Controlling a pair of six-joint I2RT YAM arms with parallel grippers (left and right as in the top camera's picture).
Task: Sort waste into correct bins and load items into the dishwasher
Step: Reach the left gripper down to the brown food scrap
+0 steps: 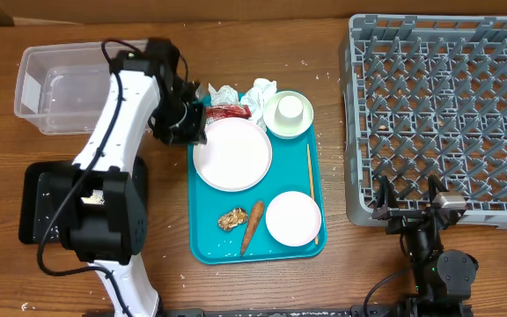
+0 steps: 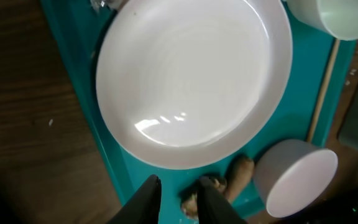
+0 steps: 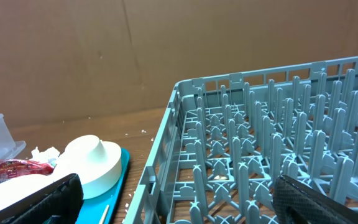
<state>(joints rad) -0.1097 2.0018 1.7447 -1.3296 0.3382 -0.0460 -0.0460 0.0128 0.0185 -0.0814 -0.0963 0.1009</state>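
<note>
My left gripper point(image 1: 192, 119) hovers at the teal tray's upper left edge, beside the large white plate point(image 1: 231, 154). In the left wrist view the gripper point(image 2: 178, 190) is narrowly open with tray and part of the brown lump between its fingers, below the plate point(image 2: 191, 74). The rest of the lump point(image 2: 211, 185) and the carrot point(image 2: 240, 173) lie just past the right finger. A bowl holding the cup point(image 1: 289, 113), a second bowl point(image 1: 293, 217), the stick point(image 1: 310, 180), red wrapper point(image 1: 227, 112) and napkins point(image 1: 258, 91) share the tray. My right gripper point(image 1: 407, 207) stands wide open at the grey rack's point(image 1: 443, 114) front edge.
The clear tub point(image 1: 60, 88) sits at the back left. The black tray point(image 1: 35, 207) lies front left, partly under my left arm. The teal tray point(image 1: 202, 238) occupies the middle. Rice crumbs dot the wood near the rack.
</note>
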